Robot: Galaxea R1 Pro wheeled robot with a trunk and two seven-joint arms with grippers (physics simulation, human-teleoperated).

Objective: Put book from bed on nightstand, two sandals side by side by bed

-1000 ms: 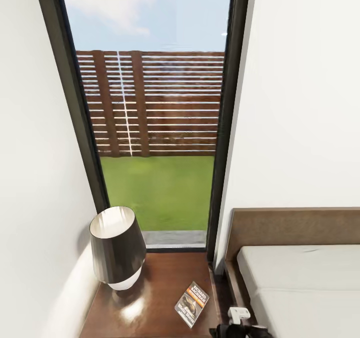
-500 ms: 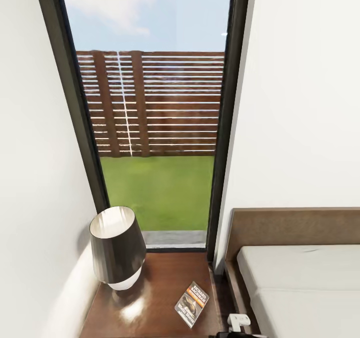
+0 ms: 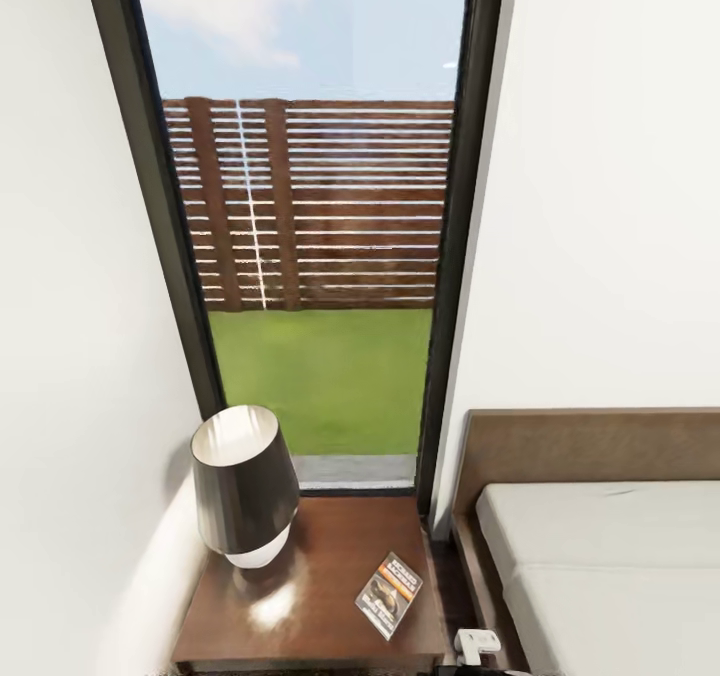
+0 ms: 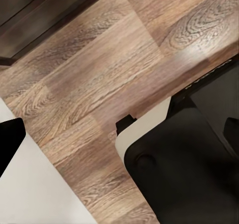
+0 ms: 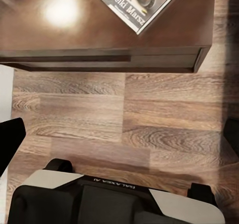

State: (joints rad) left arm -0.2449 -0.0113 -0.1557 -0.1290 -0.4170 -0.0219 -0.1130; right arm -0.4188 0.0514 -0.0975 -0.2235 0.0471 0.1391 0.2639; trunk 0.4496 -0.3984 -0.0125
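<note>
The book (image 3: 389, 593) lies flat on the dark nightstand (image 3: 300, 606), near its edge on the bed side, with nothing holding it. The right wrist view shows the book (image 5: 142, 2) on the nightstand's top (image 5: 74, 30), well beyond my right gripper (image 5: 119, 134), which is open and empty over the wood floor. A white part of my right arm (image 3: 477, 642) pokes in at the bottom of the head view, between nightstand and bed (image 3: 600, 556). My left gripper (image 4: 119, 134) is open and empty above the floor. The sandals are out of view.
A lamp (image 3: 245, 486) with a black shade stands on the nightstand's wall side. A tall window (image 3: 320, 256) rises behind it. The bed's brown headboard (image 3: 590, 446) meets the white wall. My own dark base (image 5: 114, 199) sits on the plank floor (image 5: 124, 119) before the nightstand.
The right arm has dropped lower, leaving just its white part in the head view. The camera has drawn back a little, so the whole picture shifted. The book has stayed put.
</note>
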